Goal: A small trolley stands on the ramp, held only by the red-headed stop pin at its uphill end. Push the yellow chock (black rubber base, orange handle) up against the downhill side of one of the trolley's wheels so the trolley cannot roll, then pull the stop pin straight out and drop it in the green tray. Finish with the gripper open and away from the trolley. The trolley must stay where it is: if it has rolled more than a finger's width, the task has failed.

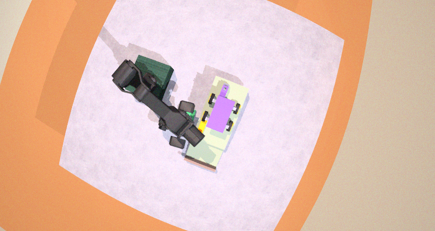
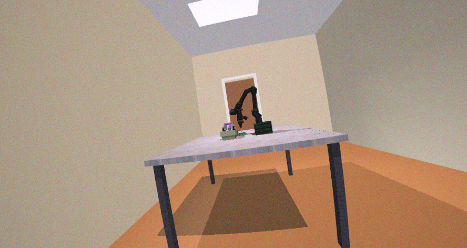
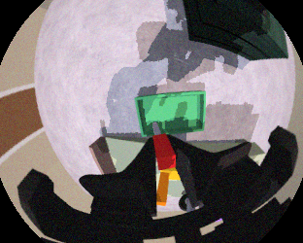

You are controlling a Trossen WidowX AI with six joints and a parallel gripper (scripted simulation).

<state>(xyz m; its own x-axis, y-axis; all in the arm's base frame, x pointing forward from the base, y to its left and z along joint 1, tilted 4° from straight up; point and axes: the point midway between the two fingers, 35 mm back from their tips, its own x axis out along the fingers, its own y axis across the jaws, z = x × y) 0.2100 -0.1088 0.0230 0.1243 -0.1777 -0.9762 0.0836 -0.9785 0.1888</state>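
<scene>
My gripper (image 2: pixel 240 126) (image 3: pixel 159 140) is shut on the red-headed stop pin (image 3: pixel 165 155). The pin's grey shank points down over the near edge of the green tray (image 1: pixel 191 114) (image 2: pixel 242 134) (image 3: pixel 204 113); the gripper is above the tray's near side. The purple trolley (image 1: pixel 221 113) (image 2: pixel 227 124) stands on the cream ramp (image 1: pixel 241 91) (image 2: pixel 229 134) (image 3: pixel 120 154), and no pin shows in its tongue (image 1: pixel 223 92). The yellow chock (image 1: pixel 202 126) (image 3: pixel 162 190) with orange handle sits at the downhill side of the near-left wheel (image 1: pixel 205 116); exact contact is hard to tell.
A dark green ribbed block (image 1: pixel 162 69) (image 2: pixel 263 127) (image 3: pixel 233 29) stands on the table beyond the tray, with the arm above part of it. A brown end strip (image 1: pixel 201 163) (image 3: pixel 103 161) closes the ramp's low end. The arm passes over the ramp's lower left edge.
</scene>
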